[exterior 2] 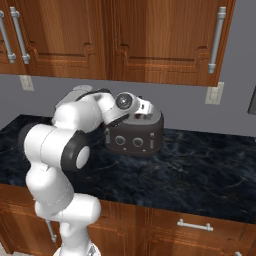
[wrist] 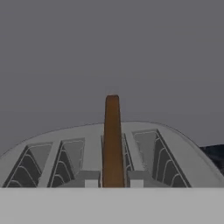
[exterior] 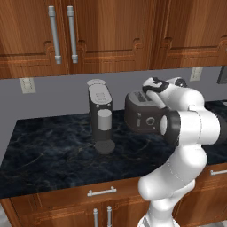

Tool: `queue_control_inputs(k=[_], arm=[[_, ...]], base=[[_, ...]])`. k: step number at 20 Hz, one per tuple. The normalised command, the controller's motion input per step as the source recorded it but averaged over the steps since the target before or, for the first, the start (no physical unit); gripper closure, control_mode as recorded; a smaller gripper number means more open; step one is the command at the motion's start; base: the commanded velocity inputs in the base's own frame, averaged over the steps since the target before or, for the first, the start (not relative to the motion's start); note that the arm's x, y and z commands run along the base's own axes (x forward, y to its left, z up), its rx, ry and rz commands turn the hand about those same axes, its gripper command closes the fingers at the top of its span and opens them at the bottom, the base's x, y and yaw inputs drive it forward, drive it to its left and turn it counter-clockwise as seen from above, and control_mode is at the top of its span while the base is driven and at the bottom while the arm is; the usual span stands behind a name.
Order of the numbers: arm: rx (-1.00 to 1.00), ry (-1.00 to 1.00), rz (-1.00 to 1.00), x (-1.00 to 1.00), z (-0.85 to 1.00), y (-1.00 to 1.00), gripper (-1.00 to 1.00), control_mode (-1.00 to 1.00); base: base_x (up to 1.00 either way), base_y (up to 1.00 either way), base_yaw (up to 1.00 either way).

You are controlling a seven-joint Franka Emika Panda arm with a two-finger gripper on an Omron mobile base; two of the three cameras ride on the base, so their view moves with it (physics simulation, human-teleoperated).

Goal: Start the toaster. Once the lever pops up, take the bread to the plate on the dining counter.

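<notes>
The dark grey toaster (exterior: pixel 138 116) (exterior 2: pixel 135 136) stands at the back of the black counter, its two knobs facing forward. My gripper (wrist: pixel 113 179) hangs just over the toaster's slotted top (wrist: pixel 83 146), with the hand (exterior 2: pixel 144 106) reaching in from above. A thin brown bread slice (wrist: pixel 112 131) stands upright out of the middle slot. The two fingertips (wrist: pixel 91 178) stand just off its sides, so the gripper is not yet shut on the bread. The plate and the dining counter are out of view.
A tall narrow grey coffee machine (exterior: pixel 100 116) stands just left of the toaster. The black marbled counter (exterior: pixel 48 146) has silver-handled drawers below and wooden wall cabinets (exterior: pixel 102 31) above. Wall outlets (exterior: pixel 27 85) (exterior 2: pixel 213 93) sit on the grey backsplash.
</notes>
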Motion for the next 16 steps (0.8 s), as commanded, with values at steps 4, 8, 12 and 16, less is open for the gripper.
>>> queue_control_inputs(k=[4,8,12,16], arm=[[0.0,-0.1,0.0,-0.37,0.12,0.0,1.0,-1.0],[0.0,-0.07,0.0,-0.51,0.35,0.0,1.0,-1.0],[0.0,-0.04,0.0,-0.39,0.49,0.0,1.0,-1.0],[0.0,-0.01,0.0,-0.33,0.59,0.0,1.0,-1.0]], base=[[0.0,0.0,0.0],[0.0,0.0,0.0],[0.0,0.0,0.0],[0.0,0.0,0.0]])
